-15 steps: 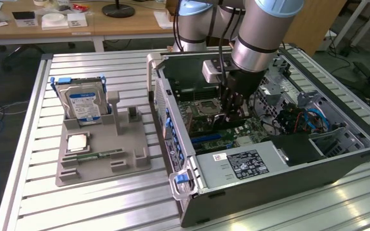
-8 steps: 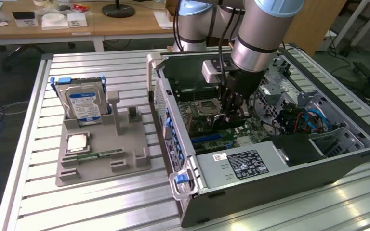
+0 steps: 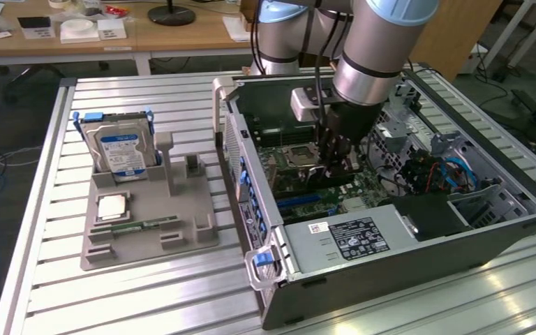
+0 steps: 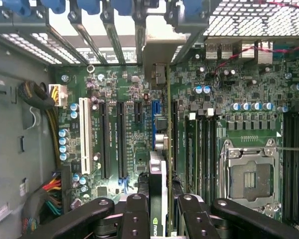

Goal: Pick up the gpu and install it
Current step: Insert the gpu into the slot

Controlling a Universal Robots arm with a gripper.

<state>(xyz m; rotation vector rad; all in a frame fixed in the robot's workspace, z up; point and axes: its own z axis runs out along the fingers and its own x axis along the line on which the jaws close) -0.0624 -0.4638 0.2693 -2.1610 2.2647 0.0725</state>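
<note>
1. Computer case [image 3: 389, 279] lies open on its side on a slatted metal table [image 3: 156, 293], with its labelled power supply [image 3: 352, 237] at the near end.
2. Toward the exterior view's left, a grey holder [image 3: 147, 244] carries a memory stick [image 3: 144, 225] lying flat, a processor chip [image 3: 112, 206] and, at its far end, a hard drive [image 3: 123, 148] standing upright.
3. Inside the case, the gripper [image 4: 162, 221] is clamped on the gpu [image 4: 158, 174], with fingers [image 4: 134, 216] pressed to both faces. The card hangs edge-down over the motherboard [image 4: 119, 89].
4. Seen from the wrist, the gpu runs parallel to the expansion slots [image 4: 120, 139], just beside a blue slot [image 4: 154, 117], with the processor socket [image 4: 251, 179] on its other side. Its pale metal end reaches the rear slot openings [image 4: 89, 40]. Whether it is seated cannot be told.
5. Arm [image 3: 384, 49] comes down from the case's far side, and wooden desks [image 3: 184, 38] stand behind.
</note>
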